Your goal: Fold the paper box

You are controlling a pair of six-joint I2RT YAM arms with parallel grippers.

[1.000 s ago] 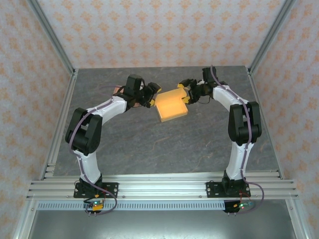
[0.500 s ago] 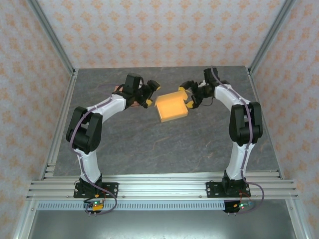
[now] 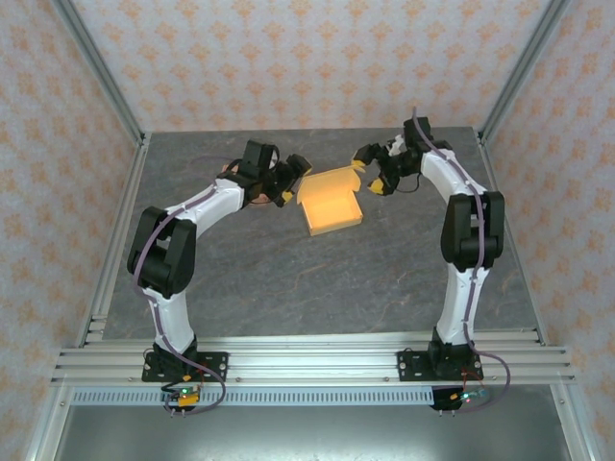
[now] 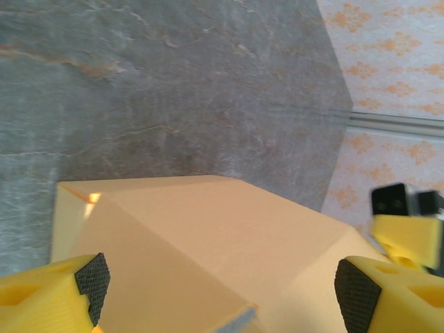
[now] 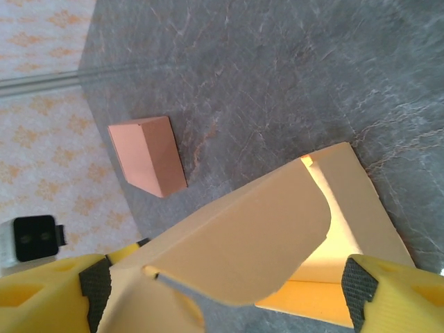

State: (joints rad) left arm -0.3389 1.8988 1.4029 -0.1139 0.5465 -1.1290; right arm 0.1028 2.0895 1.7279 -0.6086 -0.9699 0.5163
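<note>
Spreading under everything, the grey stone-patterned table [image 3: 288,279] carries the orange paper box [image 3: 330,202] toward its far middle, with one rounded flap raised at its far right corner. The left end effector [image 3: 294,181] stands just beside the box's left edge, jaws wide and gripping nothing. The right end effector [image 3: 370,171] straddles the raised flap, jaws likewise wide. A small pink box [image 5: 147,156] lies apart on the table.

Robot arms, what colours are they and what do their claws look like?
The left arm and right arm are white with black joints and thin purple cables. The left claw and right claw have yellow fingers with black pads.
</note>
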